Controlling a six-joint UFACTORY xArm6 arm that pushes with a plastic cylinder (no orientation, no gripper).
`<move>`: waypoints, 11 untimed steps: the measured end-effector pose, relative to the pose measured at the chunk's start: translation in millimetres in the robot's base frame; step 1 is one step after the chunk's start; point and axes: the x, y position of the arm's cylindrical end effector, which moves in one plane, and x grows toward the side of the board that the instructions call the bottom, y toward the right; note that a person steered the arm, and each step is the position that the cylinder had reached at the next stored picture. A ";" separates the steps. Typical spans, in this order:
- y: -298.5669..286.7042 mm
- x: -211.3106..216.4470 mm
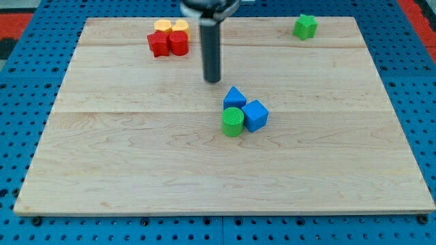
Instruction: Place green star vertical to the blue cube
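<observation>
Tip [213, 79] nr blue cube [255, 115] — green cylinder [233, 122] adjoining

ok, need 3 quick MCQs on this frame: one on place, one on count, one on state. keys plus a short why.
1. Where is the green star?
A. near the view's top right
B. view's bottom left
C. touching the blue cube

2. How many blue blocks are on the board?
A. one
B. two
C. four

3. What does my tip touch?
A. the green cylinder
B. a red block
C. no block

Key:
1 A: it sits alone near the top right edge.
2 B: the blue cube and a blue triangular block, clustered with the green cylinder.
3 C: bare wood shows around the tip, up and left of the cluster.
</observation>
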 end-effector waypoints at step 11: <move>77.6 -16.7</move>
